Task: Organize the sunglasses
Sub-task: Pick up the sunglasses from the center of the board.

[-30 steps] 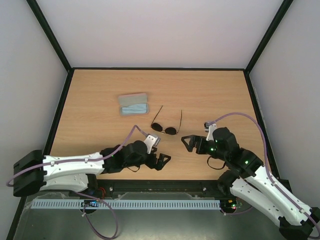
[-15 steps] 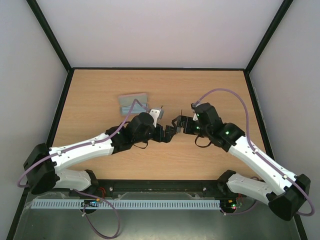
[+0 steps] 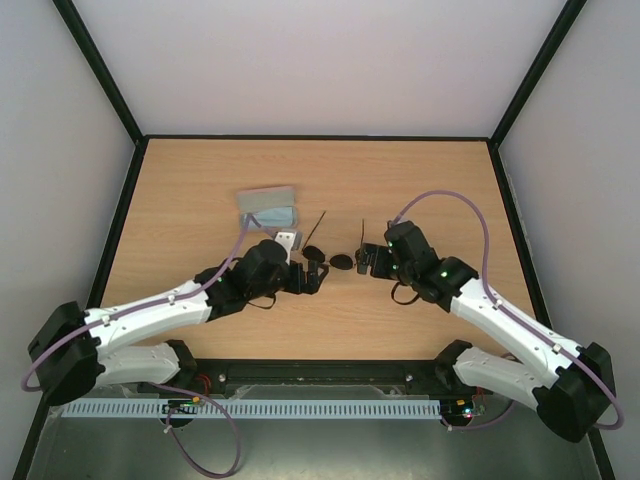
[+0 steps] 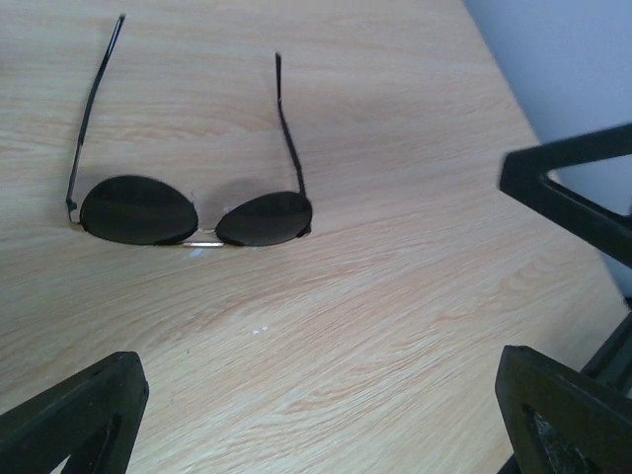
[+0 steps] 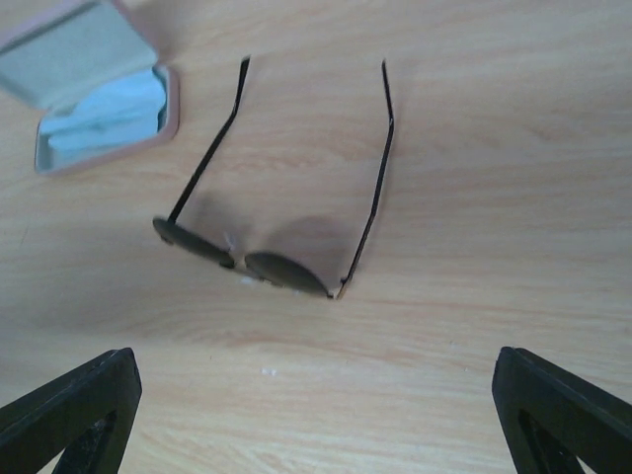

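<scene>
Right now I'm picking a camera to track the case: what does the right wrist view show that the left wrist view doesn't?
Only the right wrist view shows the open pink case with the light blue cloth inside. Only the left wrist view shows a wall and a black triangular part at its right edge. Both show the sunglasses, temple arms unfolded, lying ungripped on the wooden table.

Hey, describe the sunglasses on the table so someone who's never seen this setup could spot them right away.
On the light wooden table, look right of the open pink oblong case, slightly nearer the arms. The sunglasses lie there, arms unfolded: two round dark lenses in a thin wire frame, the only dark, spindly thing beside that pastel case.
</scene>
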Controlling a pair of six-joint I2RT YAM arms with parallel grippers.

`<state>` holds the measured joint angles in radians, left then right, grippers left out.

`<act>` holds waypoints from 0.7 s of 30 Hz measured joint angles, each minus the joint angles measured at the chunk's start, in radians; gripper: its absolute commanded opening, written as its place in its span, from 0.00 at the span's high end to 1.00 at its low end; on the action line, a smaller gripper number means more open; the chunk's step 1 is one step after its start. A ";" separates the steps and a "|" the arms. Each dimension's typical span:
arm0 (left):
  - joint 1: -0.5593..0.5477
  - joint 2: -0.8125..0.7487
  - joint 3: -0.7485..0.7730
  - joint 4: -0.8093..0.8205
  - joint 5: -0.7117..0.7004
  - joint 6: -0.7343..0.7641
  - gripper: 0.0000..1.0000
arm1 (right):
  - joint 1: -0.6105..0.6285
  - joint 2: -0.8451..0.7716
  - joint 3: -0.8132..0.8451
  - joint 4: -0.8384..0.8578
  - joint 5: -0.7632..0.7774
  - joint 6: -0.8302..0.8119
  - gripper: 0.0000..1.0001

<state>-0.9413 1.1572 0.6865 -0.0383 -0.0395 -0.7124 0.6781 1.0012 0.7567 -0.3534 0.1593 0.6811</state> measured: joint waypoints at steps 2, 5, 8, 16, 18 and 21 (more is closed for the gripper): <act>0.000 -0.037 -0.001 0.001 -0.007 -0.013 0.00 | 0.000 0.029 0.039 -0.010 0.033 0.000 0.02; -0.003 -0.104 -0.012 0.002 -0.018 -0.024 0.00 | 0.000 0.100 0.087 -0.010 0.071 0.000 0.01; -0.003 -0.184 -0.050 0.001 -0.043 -0.032 0.00 | 0.000 0.163 0.089 -0.008 0.095 0.000 0.01; 0.025 -0.208 -0.060 -0.028 -0.118 -0.017 0.01 | 0.000 0.385 0.152 0.022 0.165 -0.016 0.12; 0.057 -0.190 -0.059 -0.017 -0.116 -0.007 0.00 | -0.002 0.458 0.190 0.039 0.184 -0.027 0.14; 0.138 -0.127 -0.057 0.013 -0.081 0.013 0.01 | -0.005 0.542 0.230 0.066 0.189 -0.049 0.19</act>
<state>-0.8028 1.0306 0.6296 -0.0257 -0.1204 -0.6991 0.6735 1.5436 0.9867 -0.2871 0.3485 0.6319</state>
